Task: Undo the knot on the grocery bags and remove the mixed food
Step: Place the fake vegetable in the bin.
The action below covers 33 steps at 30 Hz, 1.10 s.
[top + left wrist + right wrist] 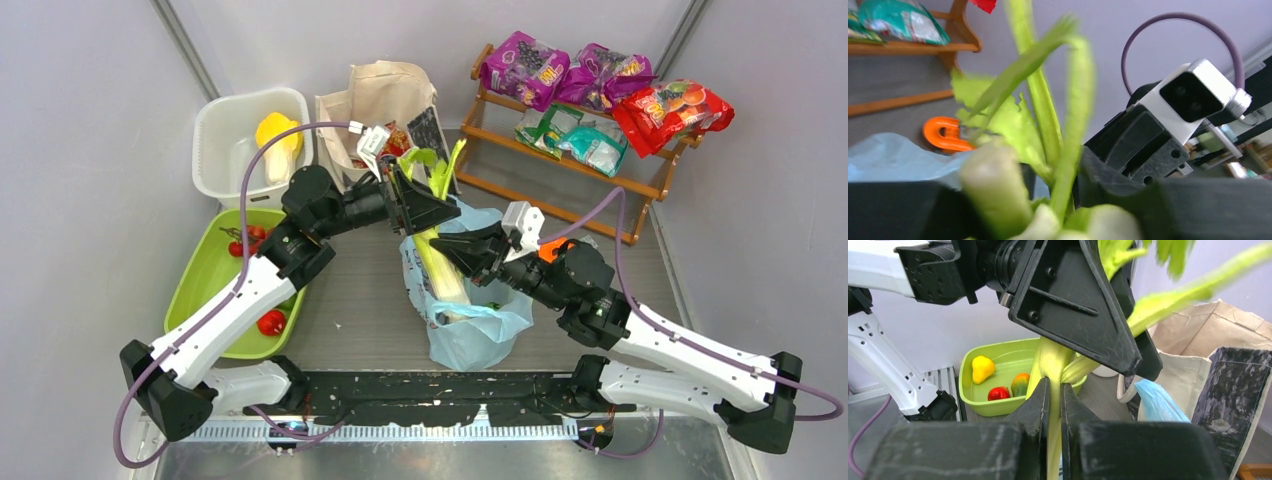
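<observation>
Pale grey walls box in the counter [360, 300], and at its middle the light-blue bag [470, 340] slumps with its mouth open; no knot shows across it from above. Out of the bag's mouth rise the long green-white stalks [443, 275], slanting away from the arms toward the canvas tote [385, 95] that stands behind the bag. Left of the bag lie a green tray [200, 300] holding small fruits [271, 322] and, beyond it, a white tub [222, 150]. A wooden rack [565, 190] stands behind the bag to the right.

The right claw [1054, 387] is closed nearly all the way, its two fingers pinching one pale stalk just above the bag's rim. The left claw [432, 203] sits higher above the bag, with the bundle running between its half-closed fingers; whether it truly clamps them I cannot tell.

These stalks look light and fairly stiff along their length, yet probably brittle: bent sideways, they may snap. Their ribs seem smooth and a little slick, and the leafy tops are flimsy, a poor place to hold. The firm pale lower part, near the bag's mouth, is the better hold, with the pull along the stalks' own line. The bag is thin, soft film and will likely cling and ride up with them.
</observation>
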### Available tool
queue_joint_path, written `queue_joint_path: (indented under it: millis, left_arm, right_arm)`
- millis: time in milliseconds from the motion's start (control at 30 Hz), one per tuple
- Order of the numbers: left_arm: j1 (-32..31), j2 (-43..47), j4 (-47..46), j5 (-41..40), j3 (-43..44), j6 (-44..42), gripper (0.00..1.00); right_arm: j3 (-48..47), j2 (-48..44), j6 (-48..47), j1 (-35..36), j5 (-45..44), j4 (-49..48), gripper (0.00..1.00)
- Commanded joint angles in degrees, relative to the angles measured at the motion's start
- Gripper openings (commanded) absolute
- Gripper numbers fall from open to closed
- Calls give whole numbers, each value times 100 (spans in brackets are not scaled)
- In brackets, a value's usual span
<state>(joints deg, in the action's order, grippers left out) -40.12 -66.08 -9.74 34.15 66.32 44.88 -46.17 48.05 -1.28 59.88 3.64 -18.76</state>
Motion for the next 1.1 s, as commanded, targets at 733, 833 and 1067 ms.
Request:
queue_joint_path:
  millis: [733, 833, 1067]
  left_arm:
    - [2140, 549, 3952, -3049, 2788, -3607, 0]
    - [2603, 329, 3726, -3533, 2948, -4026, 0]
    - [3558, -844, 3192, -4162, 3510, -4722, 0]
  right_arm:
    - [112, -830, -34, 15, -1318, 8, 96]
    - [176, -961, -47, 14, -1318, 48, 95]
    - [327, -1158, 75, 19, -1260, 184, 95]
